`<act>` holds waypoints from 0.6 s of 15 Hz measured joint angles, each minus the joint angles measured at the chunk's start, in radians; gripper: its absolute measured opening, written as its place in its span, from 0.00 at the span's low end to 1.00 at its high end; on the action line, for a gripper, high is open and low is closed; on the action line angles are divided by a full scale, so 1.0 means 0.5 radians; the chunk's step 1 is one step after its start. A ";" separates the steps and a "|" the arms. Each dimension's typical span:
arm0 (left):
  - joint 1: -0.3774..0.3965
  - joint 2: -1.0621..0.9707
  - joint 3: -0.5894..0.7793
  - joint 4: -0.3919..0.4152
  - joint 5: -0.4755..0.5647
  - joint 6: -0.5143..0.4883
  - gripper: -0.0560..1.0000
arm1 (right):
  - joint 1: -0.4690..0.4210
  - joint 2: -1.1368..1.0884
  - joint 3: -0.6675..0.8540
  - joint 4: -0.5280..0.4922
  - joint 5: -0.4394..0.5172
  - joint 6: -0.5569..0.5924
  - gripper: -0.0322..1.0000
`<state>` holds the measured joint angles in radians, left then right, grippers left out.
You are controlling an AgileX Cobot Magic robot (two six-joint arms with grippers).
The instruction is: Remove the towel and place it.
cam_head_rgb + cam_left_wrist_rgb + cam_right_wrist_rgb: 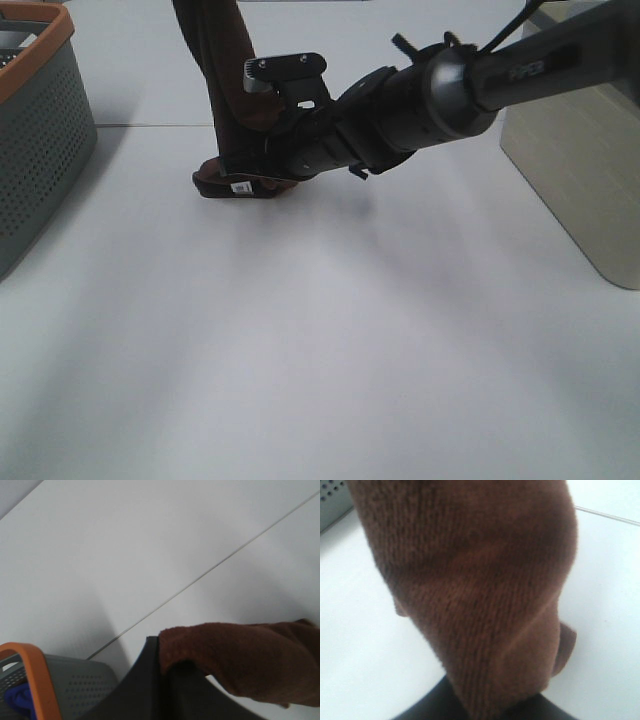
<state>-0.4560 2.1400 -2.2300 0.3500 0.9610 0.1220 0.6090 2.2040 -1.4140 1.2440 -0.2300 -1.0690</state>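
The dark reddish-brown towel (pixel 225 80) hangs down from beyond the top edge of the exterior high view. Its lower end is held bunched just above the white table (pixel 320 340), with the small white tag (pixel 240 186) facing front. My right gripper (pixel 255 160) reaches across from the right and is shut on the towel's lower part. The towel (pixel 470 580) fills the right wrist view, and the right gripper (pixel 490 712) is mostly hidden behind it. My left gripper (pixel 172 672) is shut on a fold of the towel (pixel 245 665); it is out of the high view.
A grey perforated basket with an orange rim (pixel 40 120) stands at the left edge, and it also shows in the left wrist view (pixel 40 680). A beige container (pixel 575 170) stands at the right. A thin seam (pixel 150 125) crosses the table.
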 joint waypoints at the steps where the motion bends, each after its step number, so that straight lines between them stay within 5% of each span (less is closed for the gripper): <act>1: 0.034 0.000 0.000 0.000 0.054 0.080 0.05 | 0.000 -0.132 0.108 0.000 0.028 -0.104 0.03; 3: 0.060 0.000 0.000 -0.002 0.098 0.198 0.05 | 0.000 -0.304 0.256 0.000 0.090 -0.276 0.03; 6: 0.072 -0.100 0.000 -0.006 0.092 0.322 0.05 | 0.000 -0.636 0.422 -0.140 0.668 -0.726 0.03; 9: 0.072 -0.180 0.000 -0.010 0.098 0.346 0.05 | 0.000 -0.796 0.424 -0.250 1.040 -0.716 0.03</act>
<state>-0.4200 2.0500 -2.2300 0.3450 1.0100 0.2950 0.6090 1.8060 -1.2020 1.1190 0.2900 -1.4270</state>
